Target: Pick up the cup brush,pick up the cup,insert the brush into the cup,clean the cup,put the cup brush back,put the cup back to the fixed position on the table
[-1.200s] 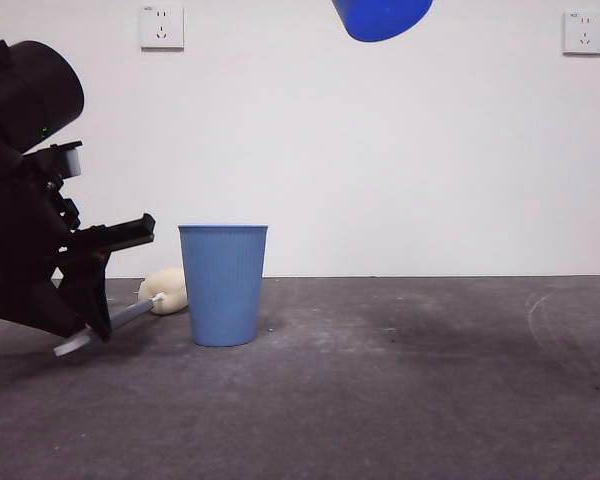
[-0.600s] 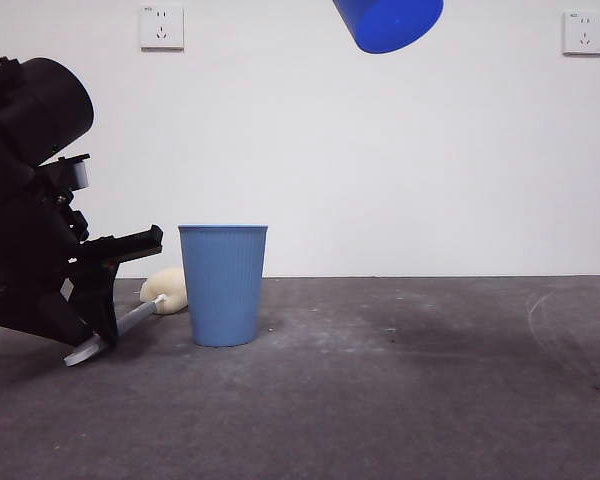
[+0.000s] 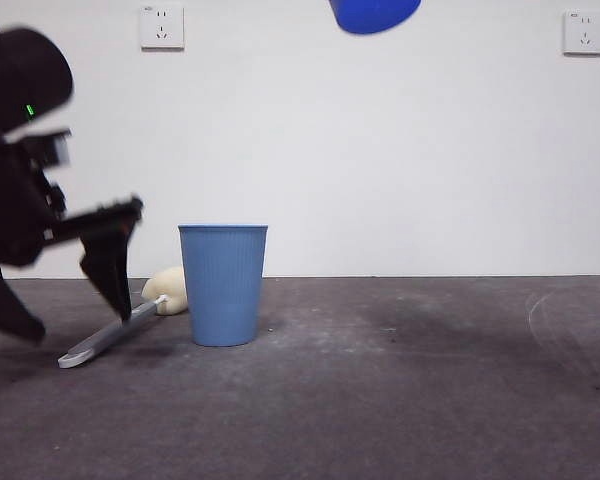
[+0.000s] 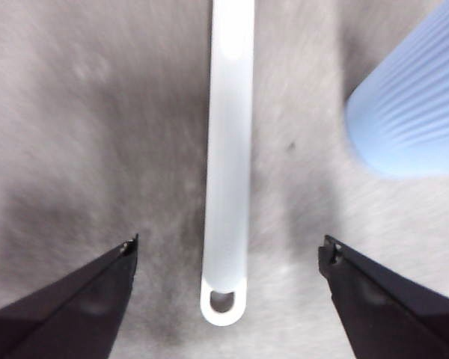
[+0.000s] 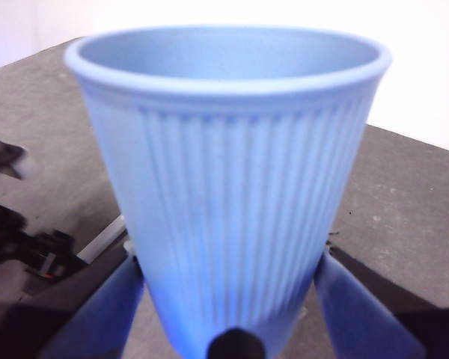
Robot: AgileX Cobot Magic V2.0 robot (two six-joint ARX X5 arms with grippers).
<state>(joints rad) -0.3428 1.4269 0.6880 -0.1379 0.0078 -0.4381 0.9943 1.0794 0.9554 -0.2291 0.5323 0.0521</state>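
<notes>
Brush (image 3: 110,338) flat on the tabletop (image 3: 400,400) at left, sponge end behind the standing second cup (image 3: 223,284), handle end toward the near left; apparently already put back. Left hand (image 4: 228,250) spread wide above the handle, touching nothing. Right hand (image 5: 228,299) pinching the cup (image 5: 228,179) near its base, held high, presumably awaiting return to its spot. Front view: only the cup's bottom at the top edge. Right wrist view alone: the grip.
</notes>
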